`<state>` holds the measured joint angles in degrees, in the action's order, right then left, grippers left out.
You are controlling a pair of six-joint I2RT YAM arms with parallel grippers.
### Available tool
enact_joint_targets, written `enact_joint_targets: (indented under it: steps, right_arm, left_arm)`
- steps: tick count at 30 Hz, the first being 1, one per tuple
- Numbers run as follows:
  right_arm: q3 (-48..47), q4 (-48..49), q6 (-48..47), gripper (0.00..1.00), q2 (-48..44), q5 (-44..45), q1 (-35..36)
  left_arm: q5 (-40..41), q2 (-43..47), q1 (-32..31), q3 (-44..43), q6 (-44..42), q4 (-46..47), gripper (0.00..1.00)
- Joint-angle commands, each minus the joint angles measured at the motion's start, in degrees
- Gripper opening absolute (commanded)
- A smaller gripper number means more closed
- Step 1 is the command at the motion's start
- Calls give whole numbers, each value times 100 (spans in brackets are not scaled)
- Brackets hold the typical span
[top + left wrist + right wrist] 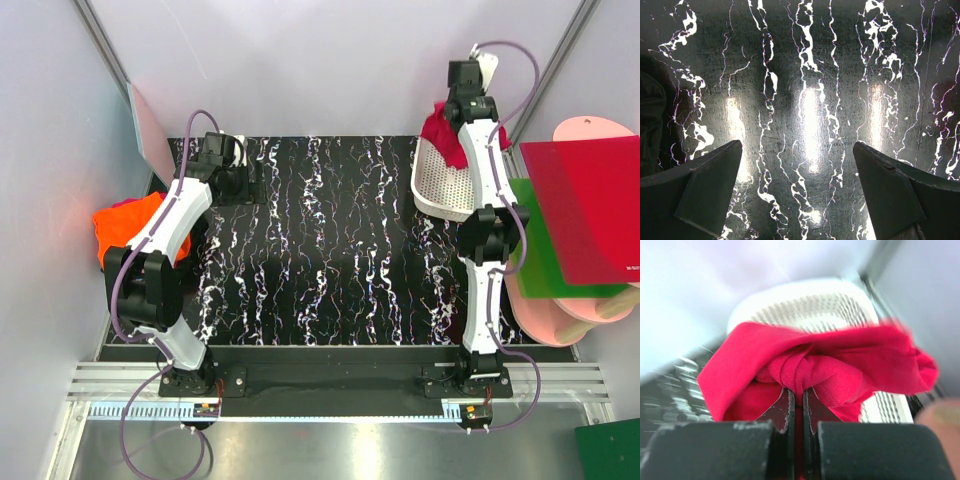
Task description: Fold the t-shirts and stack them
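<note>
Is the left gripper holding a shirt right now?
No: in the left wrist view the left gripper stands wide open over the black marbled mat, with nothing between its fingers.

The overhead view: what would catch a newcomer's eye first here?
The right gripper pinching a bunched crimson t-shirt over a white basket at the far right. Next, the orange t-shirt heaped just off the left edge of the black, white-veined tabletop.

The right pincer (799, 397) pinches a bunched red t-shirt (815, 367) — a white slotted basket (810, 302) sits behind.
</note>
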<state>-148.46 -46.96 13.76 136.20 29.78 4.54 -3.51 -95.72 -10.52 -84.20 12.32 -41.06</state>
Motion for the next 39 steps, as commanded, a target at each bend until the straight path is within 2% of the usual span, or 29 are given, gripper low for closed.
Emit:
enact_joint_targets:
  steps: [1,5,9,13,17,21,23,29,30,32,33,34,35,36,37,39]
  right_arm:
    - [-412,820,-347,0,-735,-900,363]
    - [-245,943,-479,0,-972,-1675,811]
    - [211,970,-357,0,-1157,-2554,1373]
    - [739,803,-313,0,-1254,-2775,2172]
    - [1511,443,-163,0,-1412,-2819,2648]
    - [2128,-49,-171,0,-1316,-3863,2868]
    - [2041,-609,-400,0,-1132,-3988,3061]
    - [2323,-1015,-523,0,-1008,-4823,3211]
    - [2305,-1095,-610,0,-912,-5189,3229]
    - [2331,-1210,-629,2,-850,-5158,3220]
    - [2357,-1236,-629,23,-789,-5010,3220]
    - [2374,-1237,-672,39,-788,-4904,3220]
    - [2375,-1219,-690,57,-823,-4450,3229]
    - [2392,-1167,-673,89,-875,-4133,3220]
    - [2427,-1062,-638,98,-937,-3834,3229]
    - [2480,-737,-576,100,-1060,-2701,3212]
  left_arm:
    - [-36,177,7,-114,-10,107,99]
    - [271,229,15,-184,87,107,99]
    - [219,19,199,-508,384,-25,99]
    - [-44,-166,682,-843,851,-122,99]
    - [113,-262,727,-1229,694,-139,99]
    - [140,-280,806,-1283,675,-157,99]
    - [140,-280,815,-1213,711,-148,99]
    - [140,-272,824,-984,711,-148,99]
    - [140,-254,824,-967,719,-148,99]
    - [122,-280,824,-931,728,-148,99]
    - [105,-289,824,-922,728,-148,99]
    - [53,-298,824,-922,720,-148,99]
    - [35,-307,824,-931,711,-148,99]
    - [17,-307,824,-922,719,-148,99]
    - [-1,-307,824,-922,720,-139,99]
    - [-18,-307,824,-914,728,-148,99]
